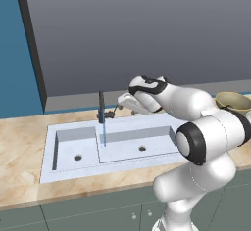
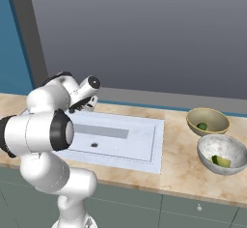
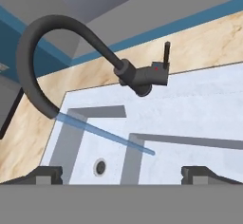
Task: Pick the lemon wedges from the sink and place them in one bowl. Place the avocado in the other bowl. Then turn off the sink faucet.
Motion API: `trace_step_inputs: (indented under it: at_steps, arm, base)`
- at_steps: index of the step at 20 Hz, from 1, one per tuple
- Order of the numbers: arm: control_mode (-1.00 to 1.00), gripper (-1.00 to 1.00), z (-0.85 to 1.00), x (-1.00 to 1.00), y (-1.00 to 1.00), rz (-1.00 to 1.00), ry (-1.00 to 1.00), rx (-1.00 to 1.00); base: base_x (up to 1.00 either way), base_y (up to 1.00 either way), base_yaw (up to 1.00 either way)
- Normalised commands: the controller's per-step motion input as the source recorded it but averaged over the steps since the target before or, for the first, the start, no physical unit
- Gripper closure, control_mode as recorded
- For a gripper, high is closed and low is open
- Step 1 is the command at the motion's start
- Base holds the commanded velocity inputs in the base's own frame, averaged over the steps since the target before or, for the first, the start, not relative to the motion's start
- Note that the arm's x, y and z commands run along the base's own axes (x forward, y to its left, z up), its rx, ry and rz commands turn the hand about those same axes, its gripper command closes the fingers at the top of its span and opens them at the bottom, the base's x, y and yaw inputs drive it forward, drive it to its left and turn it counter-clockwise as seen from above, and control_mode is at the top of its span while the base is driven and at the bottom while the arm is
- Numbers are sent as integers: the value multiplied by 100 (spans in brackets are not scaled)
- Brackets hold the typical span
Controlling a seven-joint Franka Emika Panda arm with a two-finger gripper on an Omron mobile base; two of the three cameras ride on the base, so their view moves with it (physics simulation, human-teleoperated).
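1. Sink [image 1: 122, 147] sits sunk into the tan marbled tabletop [image 1: 22, 142], pale grey-white, with a small square basin at the left and a longer basin at the right in the left base view; each has a dark drain hole. Both basins lie bare.
2. Sink faucet [image 3: 142, 76] stands at the back rim — dark grey body, hooked spout curving up and over, short lever sticking up from the body with a small red mark beside it. In the left base view it reads as a slim dark post [image 1: 101, 106].
3. Water: a thin blue stream [image 3: 104, 133] runs from the spout tip down to the sink floor near the wall dividing the basins; it also shows as a blue line [image 1: 104, 134] under the post.
4. Gripper [image 3: 121, 173] hovers above the sink's back, aimed at the faucet. Fingers [image 3: 201, 173] are spread wide apart at the bottom corners of the hand view, with nothing between them — released, well apart from the lever.
5. In the left base view the hand [image 1: 130, 103] sits just right of the faucet post, above the sink's back rim.
6. Two bowls stand on the tabletop right of the sink: a tan bowl [image 2: 208, 116] holding the dark green avocado [image 2: 202, 126], and nearer, a grey speckled bowl [image 2: 217, 149] holding yellow-green lemon wedges [image 2: 221, 162].
7. I can't tell how many wedges lie in the grey bowl.
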Motion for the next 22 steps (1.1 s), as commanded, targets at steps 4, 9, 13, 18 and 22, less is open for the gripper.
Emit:
trace_step_inputs:
  at_steps: [4, 9, 13, 18, 22]
  arm:
    - [-100, -100, -11, 9, 0, 0, 0, 1]
    - [-100, -100, -7, 11, 0, 0, 0, 2]
    - [-100, -100, -6, 13, 0, 0, 0, 1]
    - [-100, -100, -7, 15, 0, 0, 0, 0]
    - [-100, -100, -5, 15, 0, 0, 0, 0]
  base:
    - [0, 0, 0]
    - [0, 0, 0]
    - [0, 0, 0]
    - [0, 0, 0]
    - [0, 0, 0]
